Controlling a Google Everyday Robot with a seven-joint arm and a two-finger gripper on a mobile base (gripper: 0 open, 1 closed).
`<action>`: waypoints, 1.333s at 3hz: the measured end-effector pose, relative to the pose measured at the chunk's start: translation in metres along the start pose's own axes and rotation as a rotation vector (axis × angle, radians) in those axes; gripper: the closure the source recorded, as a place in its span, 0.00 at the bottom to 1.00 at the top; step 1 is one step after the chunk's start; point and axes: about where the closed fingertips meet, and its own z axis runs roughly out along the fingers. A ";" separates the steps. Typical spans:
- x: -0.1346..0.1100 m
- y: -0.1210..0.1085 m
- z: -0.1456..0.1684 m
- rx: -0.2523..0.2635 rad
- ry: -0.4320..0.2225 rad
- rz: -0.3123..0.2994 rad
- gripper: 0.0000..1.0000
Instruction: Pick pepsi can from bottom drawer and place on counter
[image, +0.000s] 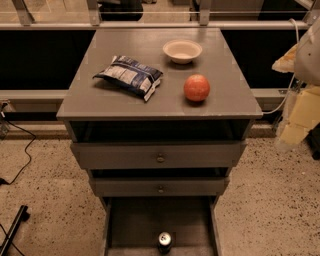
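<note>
The camera view looks down on a grey wooden drawer cabinet standing on a speckled stone floor (45, 200). Its flat grey rectangular counter (100, 100), with worn pale edges, carries three things: a blue-and-white crinkly snack bag (129, 76) lying flat toward the left, a small pale round bowl (182, 51) near the back edge, and an orange-red round fruit (196, 88) just in front of the bowl and to the right of the bag. All three sit apart from one another.

Below the counter, the shallow grey top drawer (115, 156) and the shallow grey middle drawer (120, 188), each with a small knob at its centre, stand slightly out. The deep grey bottom drawer (135, 220) is pulled far out, and its dark flat floor is in plain sight. The small dark-blue pepsi can (164, 241) with a silver top stands upright on that floor, about midway between the side walls and close to the drawer's front (the part nearest the lower edge of the view).

The robot's pale yellow and white gripper (295, 125) hangs at the far right, beside the counter's right edge and well apart from the can; it holds nothing that can be seen, and it is fully open. A thin dark cable (22, 150) trails across the floor on the left.
</note>
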 end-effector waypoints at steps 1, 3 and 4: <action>0.000 0.000 0.000 0.000 0.000 0.000 0.00; -0.019 0.032 0.067 -0.083 -0.254 -0.073 0.00; -0.041 0.080 0.135 -0.150 -0.464 -0.094 0.00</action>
